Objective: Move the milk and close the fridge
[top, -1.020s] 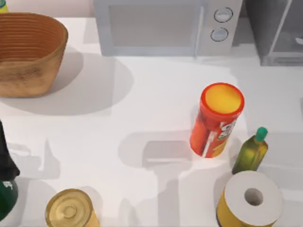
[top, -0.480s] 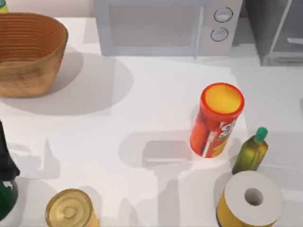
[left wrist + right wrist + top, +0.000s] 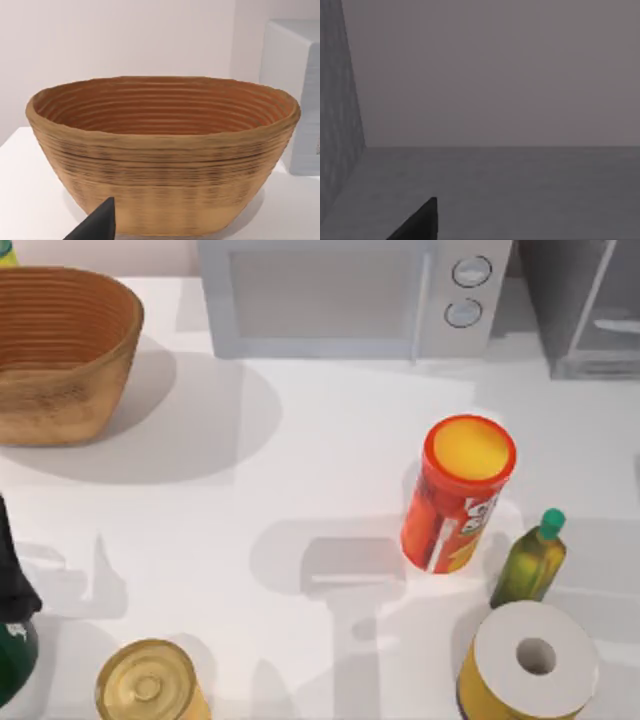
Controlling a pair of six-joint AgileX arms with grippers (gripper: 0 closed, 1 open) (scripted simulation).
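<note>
The fridge (image 3: 585, 310) stands at the table's (image 3: 330, 440) one o'clock corner, its door (image 3: 605, 295) ajar, right of the microwave (image 3: 345, 298); the right gripper's fingertip (image 3: 420, 222) faces its grey interior, spread unreadable.

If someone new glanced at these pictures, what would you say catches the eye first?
Probably the red can with its yellow lid, standing right of the table's middle, with the green-capped oil bottle and a paper roll just beside it. Next, the big woven basket at the far left, which the left wrist view faces head-on. The microwave and grey fridge line the back edge.
</note>
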